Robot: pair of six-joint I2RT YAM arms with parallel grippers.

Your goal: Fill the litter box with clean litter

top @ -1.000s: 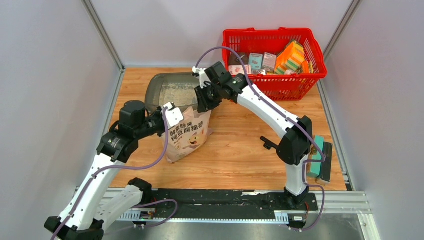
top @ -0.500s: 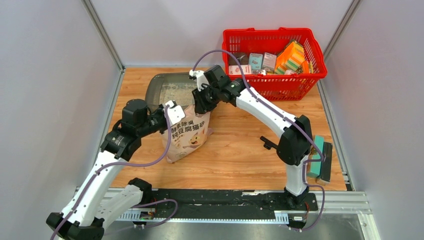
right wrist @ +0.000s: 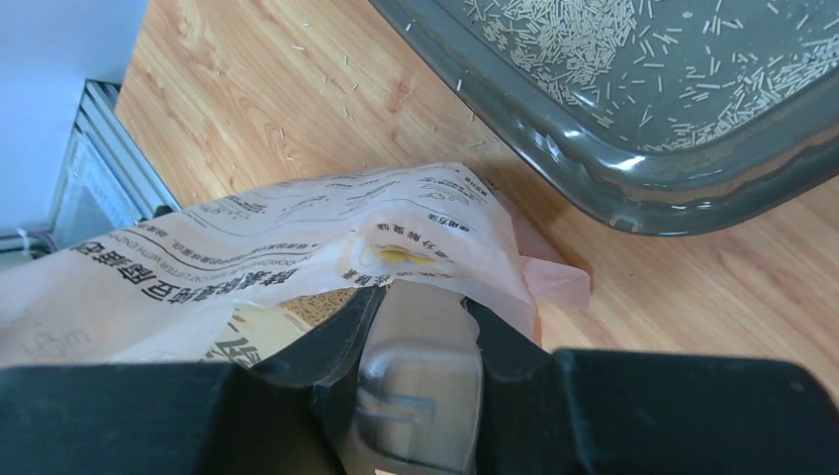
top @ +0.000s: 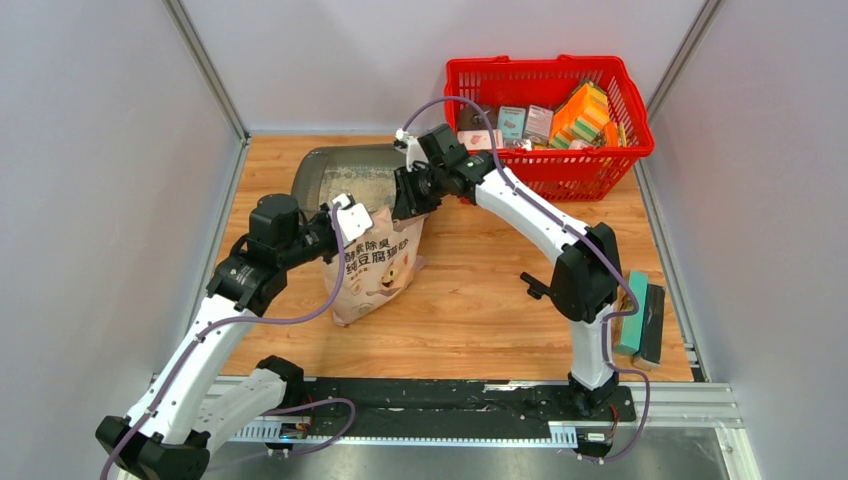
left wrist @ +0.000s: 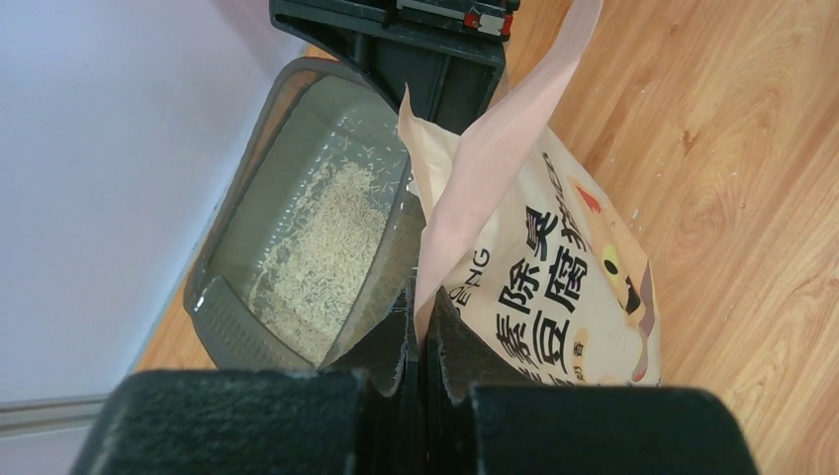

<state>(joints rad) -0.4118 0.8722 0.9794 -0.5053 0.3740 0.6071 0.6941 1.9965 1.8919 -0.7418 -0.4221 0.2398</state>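
The wooden bench (top: 480, 300) carries a red mesh basket (top: 548, 170) of small cartons at its far right; their print is too small to read. The dark grey litter box (top: 312, 168) sits at the far left, close to the wall. Just on its near side stands the pinkish-cream bag (top: 375, 270), held upright with its mouth open. Its front shows a cartoon animal and dark characters including "除臭" and "豆腐猫砂"; the left wrist view adds the Latin letters "NG". The left gripper (left wrist: 420, 309) has its jaws pressed together on the bag's top edge. The right gripper (right wrist: 420, 297), at the bag's mouth, pinches a translucent plastic piece (right wrist: 418, 391) whose far end is hidden by the bag. Pale litter (left wrist: 326, 247) lies thinly across the box floor, and stray granules dot the bench.
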